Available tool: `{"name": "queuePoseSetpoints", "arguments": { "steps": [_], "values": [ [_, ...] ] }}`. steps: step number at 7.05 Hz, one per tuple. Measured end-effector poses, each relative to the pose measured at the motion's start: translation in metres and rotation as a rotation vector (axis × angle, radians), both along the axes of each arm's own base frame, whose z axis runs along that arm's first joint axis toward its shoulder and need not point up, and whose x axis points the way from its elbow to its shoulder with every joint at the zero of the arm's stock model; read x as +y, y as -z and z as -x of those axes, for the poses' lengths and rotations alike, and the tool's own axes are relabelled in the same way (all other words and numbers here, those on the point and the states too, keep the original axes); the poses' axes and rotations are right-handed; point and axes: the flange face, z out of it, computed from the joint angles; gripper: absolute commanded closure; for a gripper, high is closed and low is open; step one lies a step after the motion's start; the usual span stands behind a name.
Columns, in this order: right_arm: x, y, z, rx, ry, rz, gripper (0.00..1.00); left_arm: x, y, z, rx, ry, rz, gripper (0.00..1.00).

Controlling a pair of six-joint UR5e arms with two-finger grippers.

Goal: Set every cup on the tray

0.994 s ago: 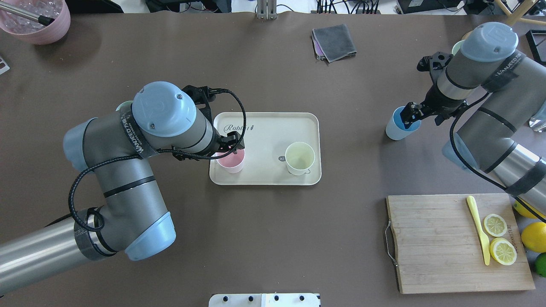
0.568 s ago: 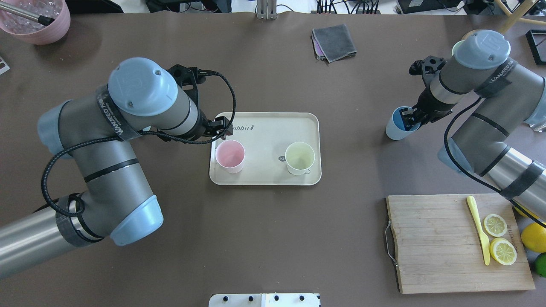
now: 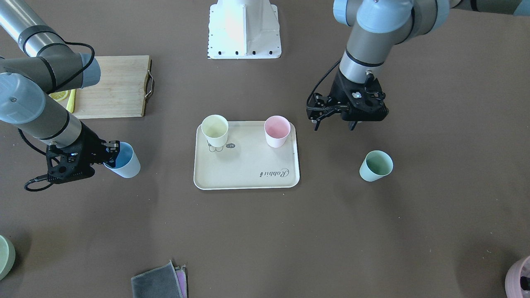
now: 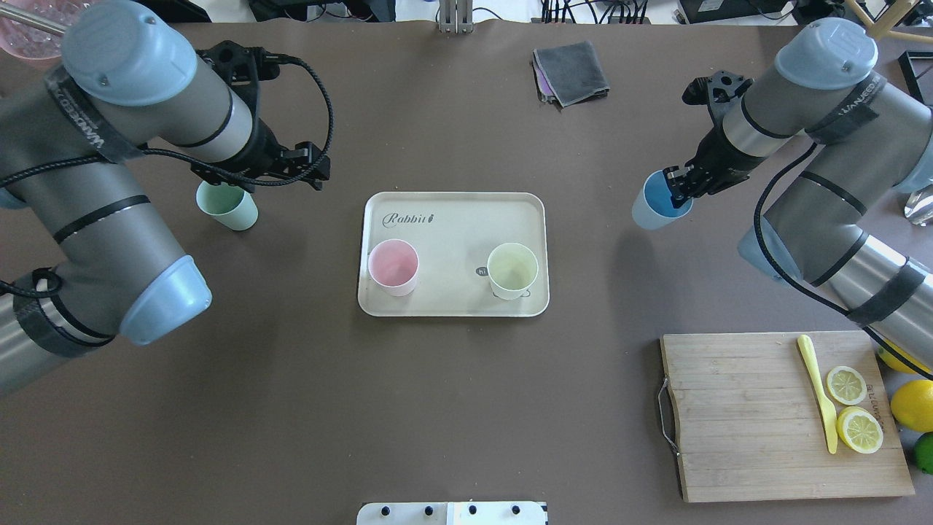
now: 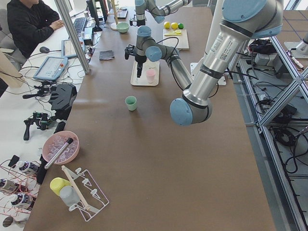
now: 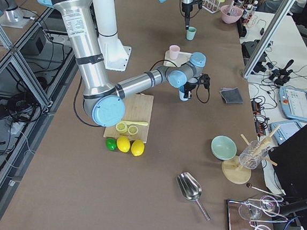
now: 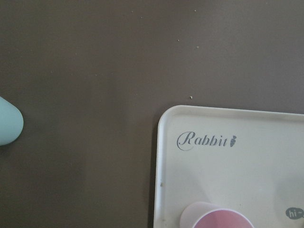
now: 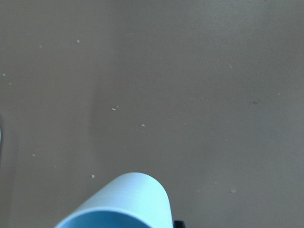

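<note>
The cream tray (image 4: 452, 219) lies mid-table and holds the pink cup (image 4: 393, 267) and the pale yellow cup (image 4: 512, 270), both upright. The mint green cup (image 4: 227, 206) stands on the table left of the tray. My left gripper (image 3: 333, 125) is open and empty, hanging between the mint cup (image 3: 376, 165) and the tray's corner (image 3: 290, 182). My right gripper (image 4: 681, 186) is shut on the rim of the light blue cup (image 4: 658, 203), holding it tilted right of the tray. The right wrist view shows the blue cup (image 8: 123, 204). The left wrist view shows the tray (image 7: 228, 166).
A bamboo cutting board (image 4: 743, 415) with lemon slices and a yellow knife lies at the near right, with whole lemons and a lime beside it. A grey cloth (image 4: 571, 71) lies at the far side. A pink bowl (image 4: 44, 36) sits at the far left corner.
My left gripper moved away from the pink cup on the tray, to the left and farther out. My right gripper closed on the blue cup and shifted it a little leftward, toward the tray.
</note>
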Motion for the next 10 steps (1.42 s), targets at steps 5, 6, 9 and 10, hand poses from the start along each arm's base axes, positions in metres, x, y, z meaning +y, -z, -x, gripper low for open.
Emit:
{"name": "queuePoseSetpoints", "arguments": {
  "steps": [5,6,9,10],
  "values": [
    [-0.004,0.14,0.06,-0.074,-0.066,0.085,1.0,-0.05,-0.168,0.044,-0.089,-0.072,-0.138,0.09],
    [-0.004,0.149,0.069,-0.072,-0.072,0.084,1.0,-0.051,-0.186,0.044,-0.085,-0.069,-0.14,0.22],
    [-0.011,0.145,0.097,-0.031,-0.081,0.086,1.0,-0.051,-0.194,0.034,-0.072,-0.051,-0.109,0.57],
    [-0.007,0.142,0.11,-0.017,-0.077,0.081,1.0,-0.049,-0.19,0.028,-0.061,-0.04,-0.092,0.82]
  ]
}}
